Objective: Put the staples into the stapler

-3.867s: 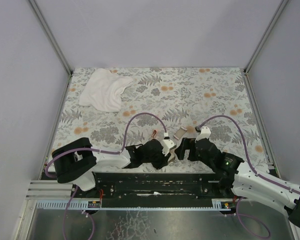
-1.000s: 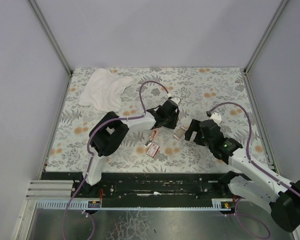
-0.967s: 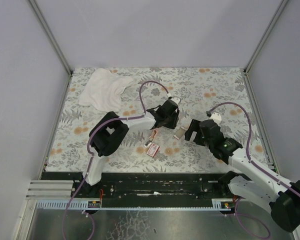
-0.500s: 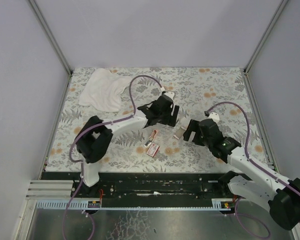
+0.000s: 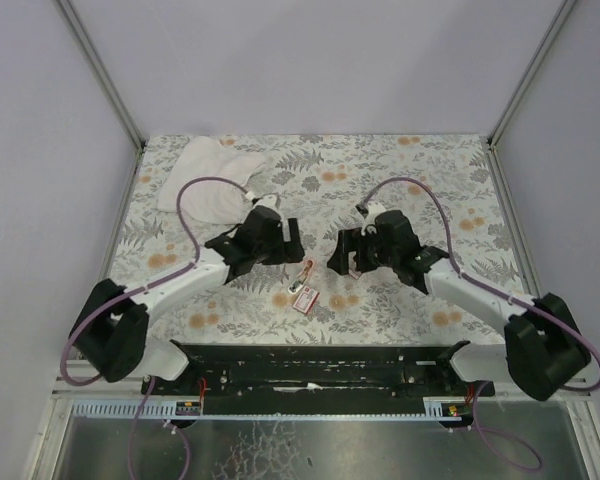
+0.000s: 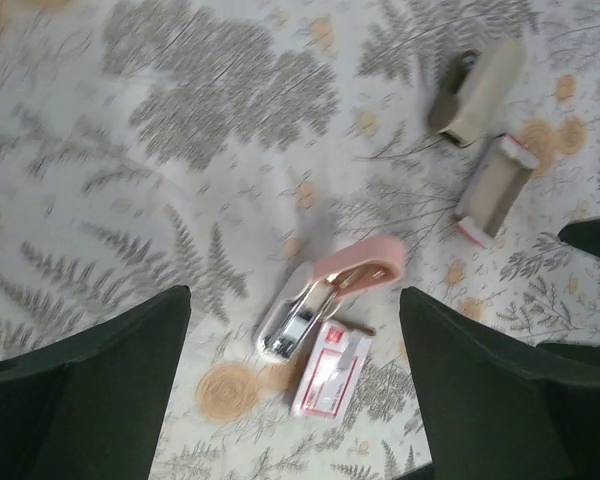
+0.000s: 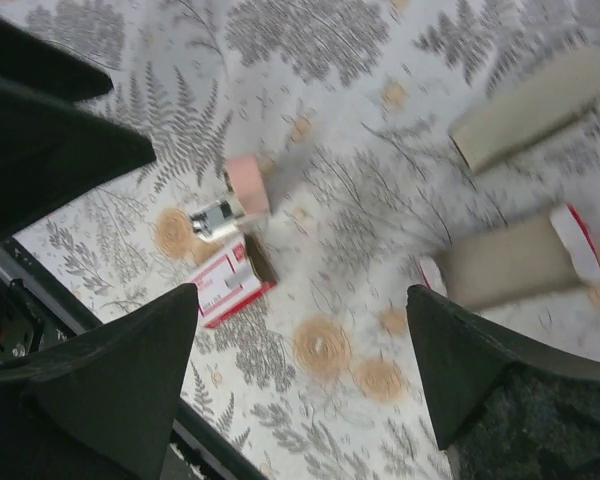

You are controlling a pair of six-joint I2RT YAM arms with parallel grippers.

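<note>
Both grippers were released and empty: left gripper had its dark fingers spread wide, and right gripper likewise, fingers well apart. The pinkish-tan mini stapler with silver metal parts lay on the floral-print table surface, about mid-width and nearer the near edge than the far one. It sat between the two grippers. Its pink top looked angled off the silver channel, probably hinged open, but blur makes that uncertain. The small flat red staple box with a pale label sat just beside the stapler's silver end on the near-edge side, possibly touching. I couldn't see any loose strip. A beige oblong piece and a tan block with red-and-white ends lay close by toward the right edge. A white crumpled cloth was at the far-left corner. My read is that the stapler is light, rigid and smooth, so it would likely skid under a one-sided push; pinch it across the long sides of the pink body. The box is thin card, crushable and low, so take it lightly across its narrow width. Any staple strip inside would snap easily.
</note>
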